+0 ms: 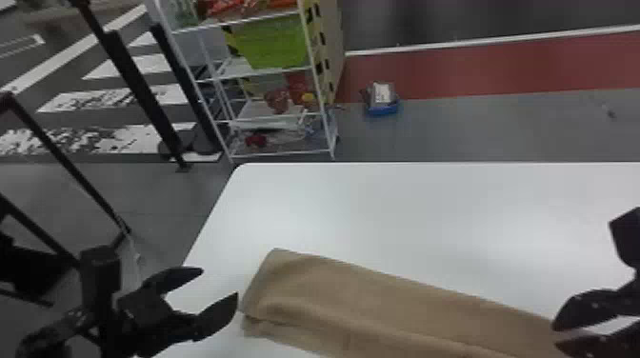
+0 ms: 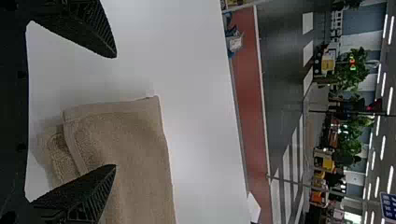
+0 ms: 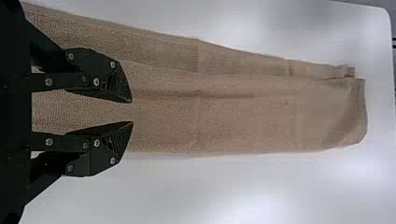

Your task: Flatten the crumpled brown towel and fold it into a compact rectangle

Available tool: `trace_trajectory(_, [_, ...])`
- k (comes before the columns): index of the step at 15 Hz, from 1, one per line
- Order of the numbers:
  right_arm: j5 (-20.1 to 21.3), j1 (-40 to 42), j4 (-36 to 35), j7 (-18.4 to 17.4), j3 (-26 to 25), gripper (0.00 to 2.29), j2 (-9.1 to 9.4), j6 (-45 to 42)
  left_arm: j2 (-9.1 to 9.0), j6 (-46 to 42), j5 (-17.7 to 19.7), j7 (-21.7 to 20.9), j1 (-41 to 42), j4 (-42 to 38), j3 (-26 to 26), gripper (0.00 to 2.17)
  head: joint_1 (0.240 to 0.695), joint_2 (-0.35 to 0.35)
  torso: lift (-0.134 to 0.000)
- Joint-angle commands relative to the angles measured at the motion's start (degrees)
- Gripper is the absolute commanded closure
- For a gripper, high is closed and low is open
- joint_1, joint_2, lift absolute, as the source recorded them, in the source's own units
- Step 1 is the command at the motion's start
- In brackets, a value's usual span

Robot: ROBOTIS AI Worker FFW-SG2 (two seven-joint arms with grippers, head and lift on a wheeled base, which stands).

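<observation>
Your towel (image 1: 381, 304) lies as a long folded strip, one end near the surface's (image 1: 428, 204) left edge. The left tool (image 1: 219, 282) is released beside that end; the right tool (image 3: 132, 112) is released over the towel. Pinch every layer before folding inward, or the lower one may lag. The head view crops the near side; you can't judge contact.

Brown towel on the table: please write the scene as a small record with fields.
towel: folded into a long strip, slightly wrinkled
place: on the white table
left hand: open, near the towel's left end
right hand: open, over the towel
fold status: not yet a compact rectangle
background: white shelf rack beyond the table
</observation>
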Motion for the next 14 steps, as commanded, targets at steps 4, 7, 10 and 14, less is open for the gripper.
trace_trajectory(4, [-1.14, 5.41, -7.52, 0.54, -1.76, 0.85, -5.32, -0.44, -0.15, -0.17, 0.54, 0.19, -0.46, 0.67, 0.96, 0.04, 0.695, 0.329, -0.124])
trace_trajectory(7, [-0.70, 7.08, -7.78, 0.54, -1.14, 0.85, -6.64, -0.61, -0.15, -0.35, 0.89, 0.11, -1.25, 1.63, 1.40, 0.04, 0.695, 0.334, -0.124])
trace_trajectory(10, [3.17, 6.55, -5.76, 0.54, 3.52, 0.85, -6.46, -0.61, -0.15, -0.88, 0.89, 0.11, -1.51, 2.43, 1.49, 0.04, 0.695, 0.338, -0.124])
trace_trajectory(14, [5.80, 3.38, -2.33, 0.54, 7.30, 0.85, -5.23, -0.44, -0.15, -1.76, 0.89, 0.02, -1.86, 3.04, 1.93, 0.04, 0.695, 0.345, -0.124])
